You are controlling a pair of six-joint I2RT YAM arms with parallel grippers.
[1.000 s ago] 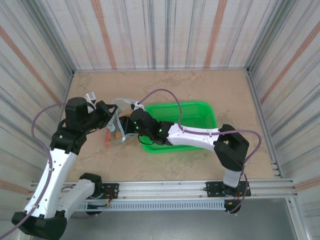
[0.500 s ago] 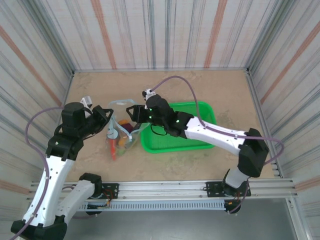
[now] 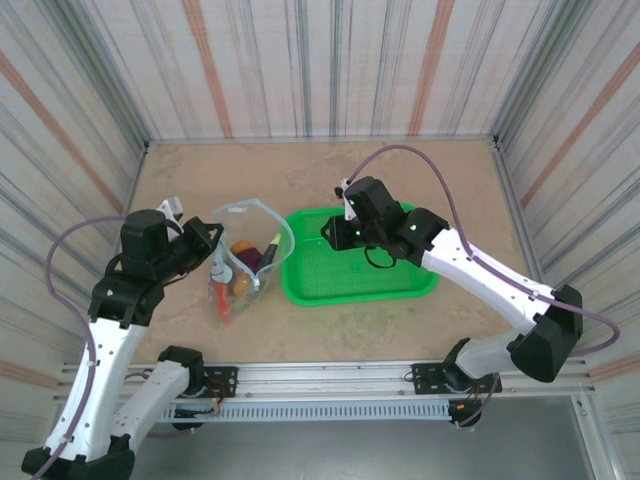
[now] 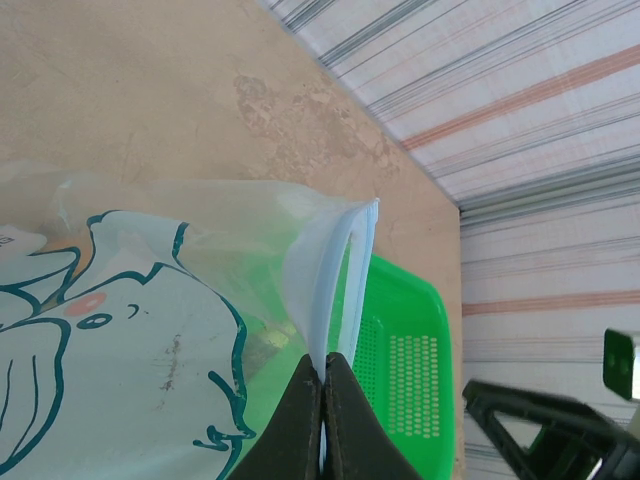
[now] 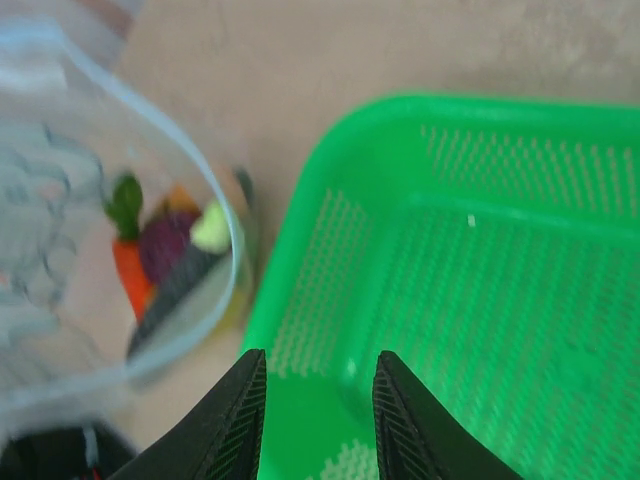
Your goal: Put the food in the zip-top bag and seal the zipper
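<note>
While left tool (image 4: pixel 322 372) pinches zip-top bag (image 4: pixel 150 330) (wrist view), right tool (image 5: pixel 320 362) parted, above basket (image 5: pixel 450 105).

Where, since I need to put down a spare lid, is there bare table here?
Bare: the far strip of table between the back wall and the green basket, the patch right of the basket, and the near strip before the rail. Crowded: around the zip-top bag, pinched by the left gripper, close beside the basket.

Colours I see from here
Clear zip-top bag (image 4: pixel 200 215) with teal-outlined pale blue elephant (image 4: pixel 100 330); bright green mesh basket (image 3: pixel 330 270); orange carrot (image 5: pixel 130 275); beige mottled table (image 3: pixel 400 170).
</note>
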